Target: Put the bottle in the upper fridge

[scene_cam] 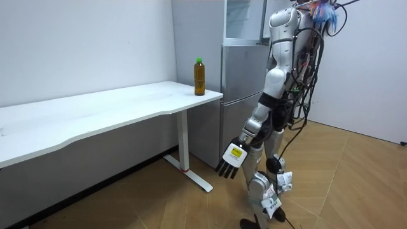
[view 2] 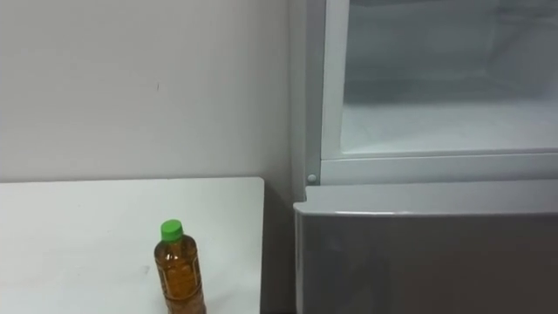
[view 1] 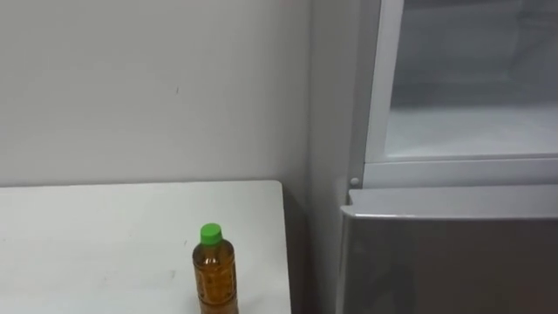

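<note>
So the robot is standing right in front of the fridge [scene_cam: 245,95], facing the spot where it meets the table [view 1: 105,235], and I'm reading this as the very first step: nothing is being held and the reach isn't underway yet. The bottle [view 1: 214,277] is sitting upright on the table close to its right edge, the end beside the fridge, with its green cap [view 1: 210,233] on and amber liquid inside. In the room view the left hand [scene_cam: 231,159] is hanging low at the robot's side, fingers loose and spread, gripping nothing and well apart from the bottle. My guess for the next move: an arm is going to need to come up and over the table edge, wrap the bottle around its body, then carry it up and right into the upper compartment [view 1: 471,122], which looks open to me, with its pale inside and floor showing above the grey lower door [view 1: 445,262]. As for the room, the tabletop is looking plain white and smooth, there's a bare pale wall [view 1: 131,87] behind it, and the floor [scene_cam: 356,178] is wood-patterned.
</note>
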